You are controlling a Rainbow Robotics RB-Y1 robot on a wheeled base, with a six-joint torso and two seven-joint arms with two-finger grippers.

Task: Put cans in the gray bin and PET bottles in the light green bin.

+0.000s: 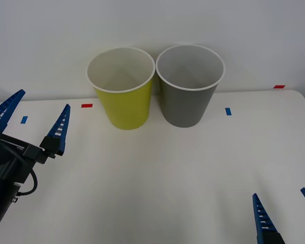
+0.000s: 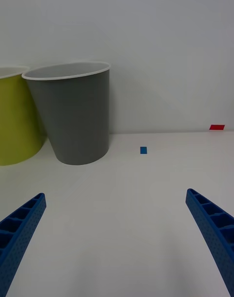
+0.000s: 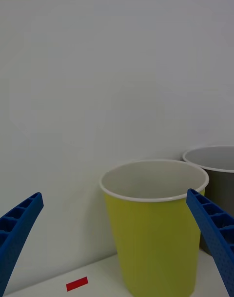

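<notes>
Left gripper (image 1: 34, 122) raised at the near left of the white surface (image 1: 157, 168), jaws spread wide with nothing between them, blue ribbed fingers (image 3: 19, 228) apart at the two corners of the left wrist view. Ahead of those jaws and a little toward the right-hand finger, the light green bin (image 1: 123, 89), upright, white rim up, whitish inside; in the left wrist view (image 3: 153, 224) well beyond the fingertips. Just beside it, on the side away from the left jaws, the gray bin (image 1: 189, 86), upright too, rims close enough that touching or a hair apart cannot be settled. Right gripper (image 1: 284, 213) raised at the near right edge, jaws likewise wide open and holding nothing, fingers (image 2: 209, 228) far apart. From the right jaws, gray bin (image 2: 73, 116) ahead and off toward the left-hand finger, well apart from the tips, with a slice of the light green bin (image 2: 14, 116) past it. Small blue tape mark (image 2: 143, 150) on the surface ahead between the right jaws, red tape mark (image 2: 217, 127) farther off by the wall. Another red mark (image 1: 86, 105) just ahead of the left jaws.
</notes>
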